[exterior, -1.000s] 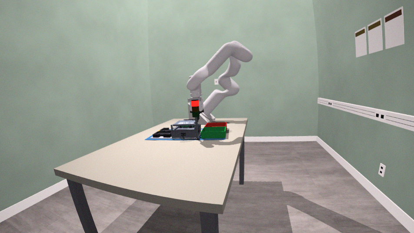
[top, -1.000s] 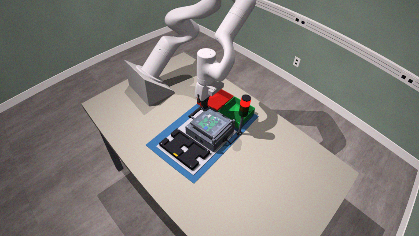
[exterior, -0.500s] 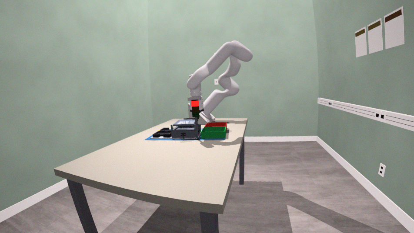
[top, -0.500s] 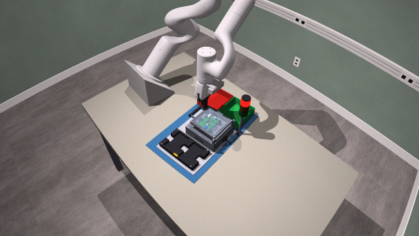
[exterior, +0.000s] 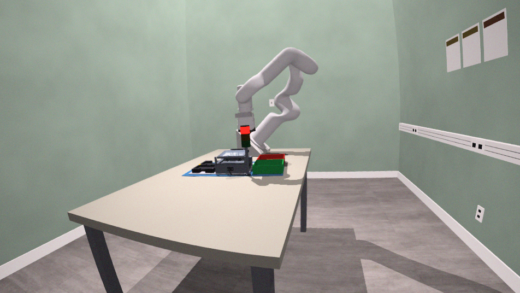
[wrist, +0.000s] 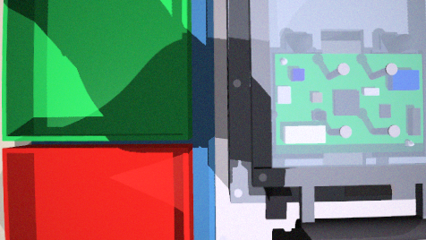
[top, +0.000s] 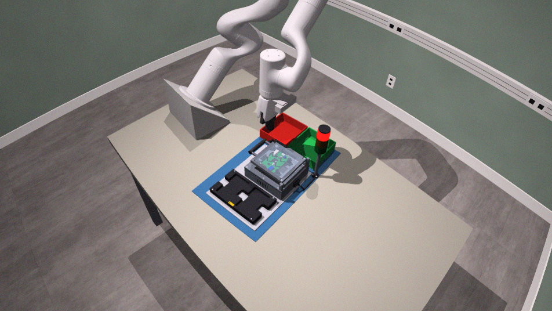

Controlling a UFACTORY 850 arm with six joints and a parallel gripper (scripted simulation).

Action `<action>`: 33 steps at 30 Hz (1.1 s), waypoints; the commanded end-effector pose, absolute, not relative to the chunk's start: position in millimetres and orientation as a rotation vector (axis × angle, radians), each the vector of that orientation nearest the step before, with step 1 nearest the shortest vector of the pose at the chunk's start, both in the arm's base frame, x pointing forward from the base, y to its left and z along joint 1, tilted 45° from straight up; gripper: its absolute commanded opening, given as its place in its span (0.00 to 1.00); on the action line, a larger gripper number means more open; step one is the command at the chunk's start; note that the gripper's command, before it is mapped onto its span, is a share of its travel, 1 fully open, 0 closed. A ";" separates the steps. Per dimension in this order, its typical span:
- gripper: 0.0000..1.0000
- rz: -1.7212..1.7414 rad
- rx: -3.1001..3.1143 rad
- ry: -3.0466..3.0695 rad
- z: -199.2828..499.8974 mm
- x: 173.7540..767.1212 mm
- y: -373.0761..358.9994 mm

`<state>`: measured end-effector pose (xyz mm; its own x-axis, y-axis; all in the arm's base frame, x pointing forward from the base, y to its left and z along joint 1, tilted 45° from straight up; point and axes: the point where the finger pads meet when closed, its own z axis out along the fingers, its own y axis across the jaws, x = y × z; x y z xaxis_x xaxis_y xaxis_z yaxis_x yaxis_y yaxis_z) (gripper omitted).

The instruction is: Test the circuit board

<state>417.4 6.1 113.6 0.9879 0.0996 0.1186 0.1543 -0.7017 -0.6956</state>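
Note:
The green circuit board (top: 276, 160) lies flat inside the grey tester (top: 276, 169) under the slightly raised clear lid. In the wrist view the board (wrist: 346, 100) shows component side up, with its white connector (wrist: 305, 134) at its lower left. The signal light (top: 322, 135) on its post glows red; it also shows in the exterior view (exterior: 245, 130). My gripper (top: 269, 124) is shut and empty. It hangs above the near corner of the red bin (top: 283, 128), just behind the tester's back edge. The green bin (top: 308, 147) stands beside the red one.
The black tray (top: 243, 196) lies on the blue mat (top: 231, 216) in front of the tester. In the wrist view the red bin (wrist: 96, 192) and green bin (wrist: 96, 67) look empty. The arm's base (top: 195, 112) stands at the back left of the table.

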 end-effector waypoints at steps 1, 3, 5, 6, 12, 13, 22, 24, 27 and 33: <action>0.00 -0.094 -2.354 -0.176 114.4 418.1 5.1; 0.00 -0.094 -2.354 -0.176 114.4 418.1 5.1; 0.00 -0.094 -2.354 -0.177 114.4 418.1 5.1; 0.00 -0.095 -2.354 -0.180 114.4 418.1 5.1; 0.00 -0.109 -2.352 -0.212 114.4 418.1 5.1; 0.00 -0.109 -2.352 -0.212 114.4 418.1 5.1; 0.00 -0.188 -2.332 -0.405 114.4 418.1 5.1; 0.00 -0.216 -2.322 -0.473 114.4 418.1 5.1; 0.00 -0.264 -2.300 -0.590 114.4 418.1 5.1; 0.00 -0.337 -2.258 -0.768 114.4 418.1 5.1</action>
<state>417.5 5.6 114.1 0.8540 0.3657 0.3701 0.5203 -0.6097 -0.5979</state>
